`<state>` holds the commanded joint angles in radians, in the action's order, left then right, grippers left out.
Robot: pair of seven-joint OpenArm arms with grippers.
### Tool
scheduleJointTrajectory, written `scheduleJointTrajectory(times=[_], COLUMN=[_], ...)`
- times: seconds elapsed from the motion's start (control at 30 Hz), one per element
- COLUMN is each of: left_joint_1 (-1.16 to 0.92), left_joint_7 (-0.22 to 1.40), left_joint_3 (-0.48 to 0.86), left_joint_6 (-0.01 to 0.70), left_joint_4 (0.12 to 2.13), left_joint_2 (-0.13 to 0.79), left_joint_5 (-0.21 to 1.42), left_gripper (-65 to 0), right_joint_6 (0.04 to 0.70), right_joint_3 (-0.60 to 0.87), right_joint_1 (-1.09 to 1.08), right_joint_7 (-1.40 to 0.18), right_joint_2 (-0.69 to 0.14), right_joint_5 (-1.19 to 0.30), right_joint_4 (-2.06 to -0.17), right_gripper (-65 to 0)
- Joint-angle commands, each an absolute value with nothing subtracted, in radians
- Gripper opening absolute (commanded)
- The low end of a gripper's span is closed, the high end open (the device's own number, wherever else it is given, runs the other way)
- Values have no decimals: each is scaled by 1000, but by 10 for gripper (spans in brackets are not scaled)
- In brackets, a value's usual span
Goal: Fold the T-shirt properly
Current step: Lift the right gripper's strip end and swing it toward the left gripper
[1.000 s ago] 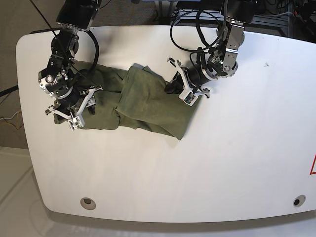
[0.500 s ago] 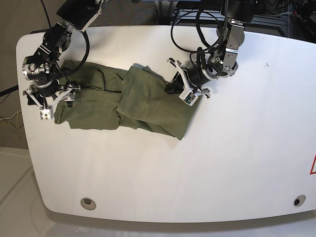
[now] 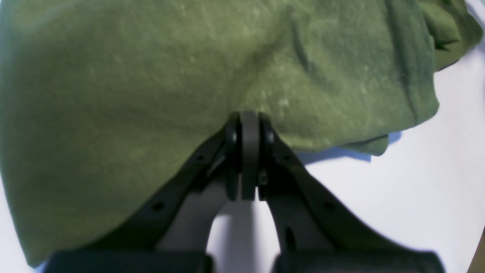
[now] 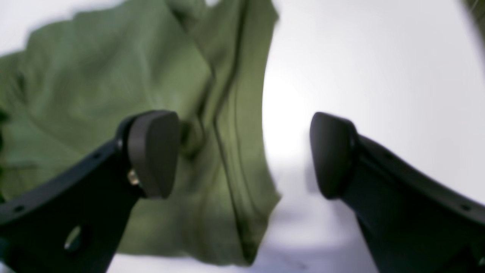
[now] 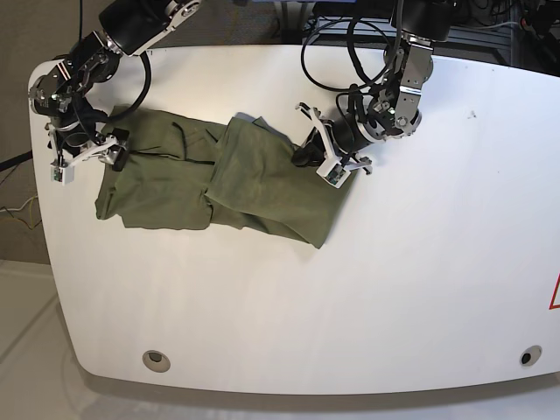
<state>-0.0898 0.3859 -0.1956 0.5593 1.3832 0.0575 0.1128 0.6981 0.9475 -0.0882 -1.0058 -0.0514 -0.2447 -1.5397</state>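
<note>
The green T-shirt (image 5: pixel 236 179) lies bunched and partly folded on the white surface (image 5: pixel 394 262). The left gripper (image 3: pixel 242 125) has its fingers pinched tight on the shirt's edge. At the shirt's other end, the right gripper (image 4: pixel 242 155) hangs over the cloth edge with fingers (image 4: pixel 151 151) spread wide, holding nothing.

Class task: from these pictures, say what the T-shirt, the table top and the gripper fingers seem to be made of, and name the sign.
T-shirt: soft matte knit, probably cotton; it creases and folds.
Table: smooth white board, laminate or painted; faint sheen.
Right gripper fingers: matte black, likely plastic; moulded rounded pads.
</note>
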Motion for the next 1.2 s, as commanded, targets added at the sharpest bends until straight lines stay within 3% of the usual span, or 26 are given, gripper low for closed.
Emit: scheduleJointTrajectory(times=[0.43, 1.2], left_joint_1=[-91, -90], left_joint_7=[386, 386], left_joint_3=[-194, -196], left_joint_6=[559, 556], left_joint_4=[1411, 1409], left_joint_2=[74, 71], left_joint_5=[113, 113], left_gripper=[-650, -650], right_joint_6=[698, 698], right_joint_3=[938, 808], right_joint_1=[-88, -85], right_joint_7=[-918, -918], right_joint_2=[-79, -18], right_joint_5=[-254, -255], right_joint_4=[-1420, -1474], right_gripper=[-145, -154])
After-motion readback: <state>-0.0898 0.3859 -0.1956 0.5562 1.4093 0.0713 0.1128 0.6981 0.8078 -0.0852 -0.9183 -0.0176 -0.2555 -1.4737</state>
